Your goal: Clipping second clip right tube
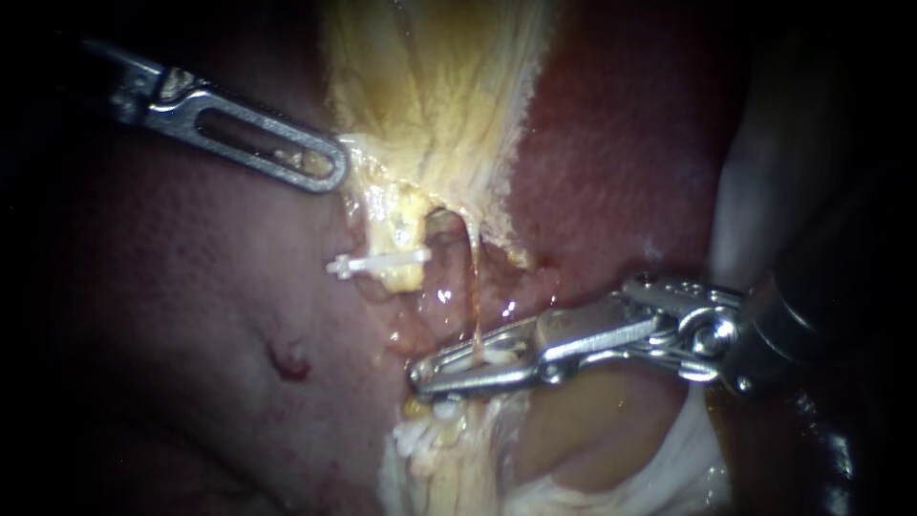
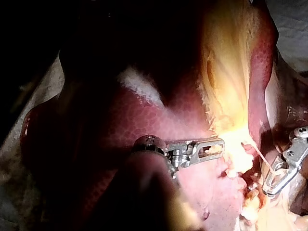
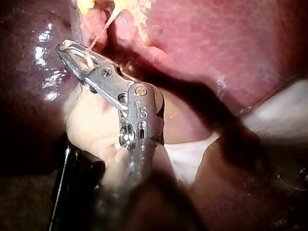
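Centrally, right tube (image 1: 473, 277): a thin pale strand strung taut from the yellow tissue of the gallbladder (image 1: 439, 86) down into right instrument (image 1: 463, 368), jaws drawn narrow and closed on it from both sides, with something white between them, probably a clip. Just beside, a white clip (image 1: 377, 261) across the thicker yellow stalk. Further out, left instrument (image 1: 287, 153) against the gallbladder's edge, liver (image 1: 621, 143) behind. Likely trouble: tearing so thin a strand through any pull or twist while clamped, or seating the clip askew.

Right instrument (image 1: 427, 376), seemingly around right tube (image 1: 472, 287); white clip (image 1: 377, 262) nearby.
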Controlling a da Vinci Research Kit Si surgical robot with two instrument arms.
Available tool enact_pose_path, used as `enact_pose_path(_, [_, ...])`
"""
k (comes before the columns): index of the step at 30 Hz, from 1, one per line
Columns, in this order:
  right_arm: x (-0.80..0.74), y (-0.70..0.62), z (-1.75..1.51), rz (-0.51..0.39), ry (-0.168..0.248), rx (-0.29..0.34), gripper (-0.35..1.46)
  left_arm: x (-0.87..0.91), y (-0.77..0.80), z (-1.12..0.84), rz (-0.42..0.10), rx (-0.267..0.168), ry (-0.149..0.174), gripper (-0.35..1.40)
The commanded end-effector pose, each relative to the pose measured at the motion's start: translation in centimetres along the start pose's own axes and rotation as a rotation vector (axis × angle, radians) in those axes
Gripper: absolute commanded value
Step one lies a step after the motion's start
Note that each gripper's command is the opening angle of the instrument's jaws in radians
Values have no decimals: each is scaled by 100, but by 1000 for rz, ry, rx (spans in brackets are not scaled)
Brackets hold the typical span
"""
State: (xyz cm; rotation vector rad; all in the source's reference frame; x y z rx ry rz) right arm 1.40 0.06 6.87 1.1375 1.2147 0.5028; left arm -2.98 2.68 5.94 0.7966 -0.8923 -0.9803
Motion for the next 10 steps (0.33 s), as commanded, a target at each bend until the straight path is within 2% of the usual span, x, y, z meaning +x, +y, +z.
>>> enact_pose_path(1, [-2, 1, 1, 0, -2, 1, -35, 0, 0, 0, 0, 0, 0, -35])
enact_pose_path(10, [-2, 1, 1, 4, -5, 6, -35, 0, 0, 0, 0, 0, 0, -35])
